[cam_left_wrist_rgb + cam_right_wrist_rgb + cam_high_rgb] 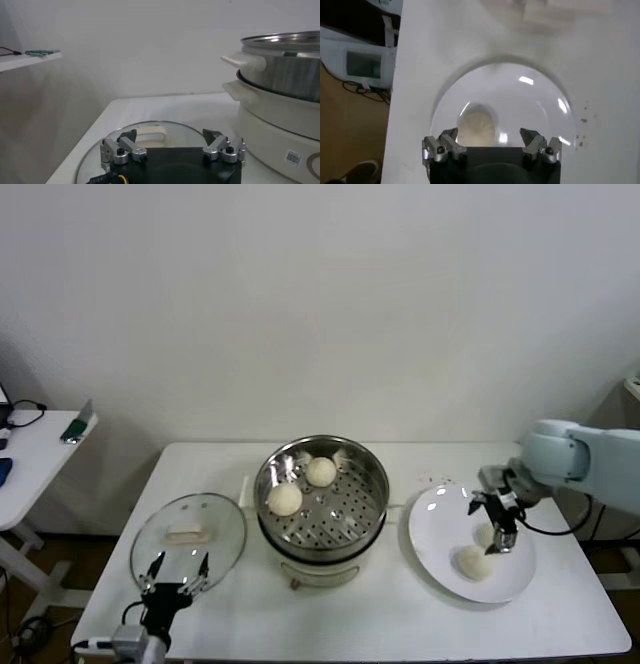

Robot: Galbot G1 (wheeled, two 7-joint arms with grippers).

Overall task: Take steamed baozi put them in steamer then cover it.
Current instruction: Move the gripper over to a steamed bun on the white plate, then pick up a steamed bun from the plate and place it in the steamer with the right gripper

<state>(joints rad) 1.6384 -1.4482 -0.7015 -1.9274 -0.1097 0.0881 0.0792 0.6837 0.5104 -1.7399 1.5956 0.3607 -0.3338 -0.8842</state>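
White table [380,624], two steamed baozi [285,499] in steamer [372,474]

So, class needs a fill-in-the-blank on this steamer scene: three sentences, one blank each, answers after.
1. The steamer holds ___ baozi.
2. The cover lies on the table on the robot's ___ side of the steamer.
3. The open right gripper hovers over the white ___, where two baozi remain.

Answers: two; left; plate
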